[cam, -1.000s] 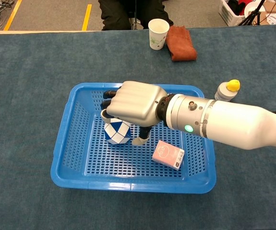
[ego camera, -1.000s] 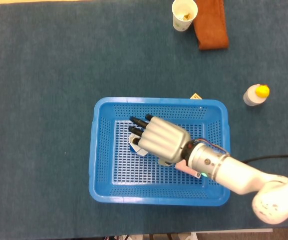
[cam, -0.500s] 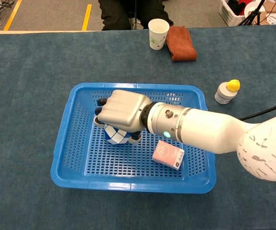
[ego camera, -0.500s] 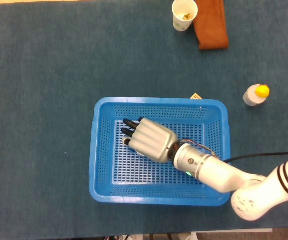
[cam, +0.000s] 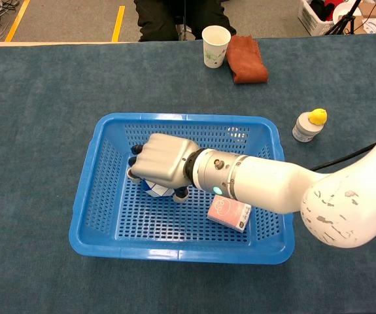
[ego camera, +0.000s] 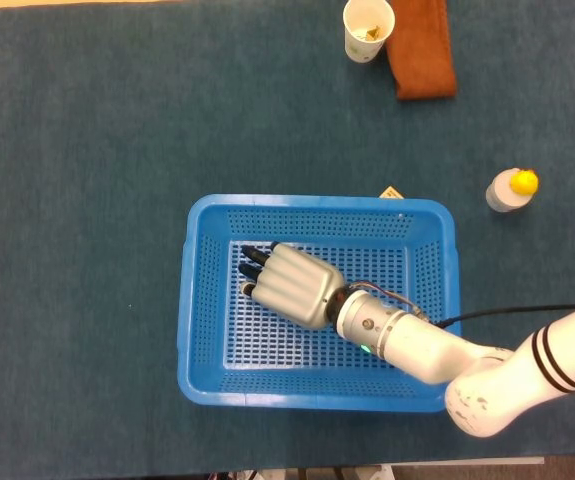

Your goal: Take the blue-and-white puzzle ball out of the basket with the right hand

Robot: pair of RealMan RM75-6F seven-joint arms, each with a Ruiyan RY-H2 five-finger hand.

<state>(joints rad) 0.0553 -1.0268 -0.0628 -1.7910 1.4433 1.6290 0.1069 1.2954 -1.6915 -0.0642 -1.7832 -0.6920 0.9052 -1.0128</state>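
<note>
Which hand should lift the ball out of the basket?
The right hand. It is already down in the blue basket, its fingers still open around the ball. The left hand shows in neither view.

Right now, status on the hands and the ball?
Right hand down in the basket, fingers still open around the ball; firm grip unconfirmed. Left hand not in view. Ball not lifted. Pink box beside the wrist, apart from the ball.
</note>
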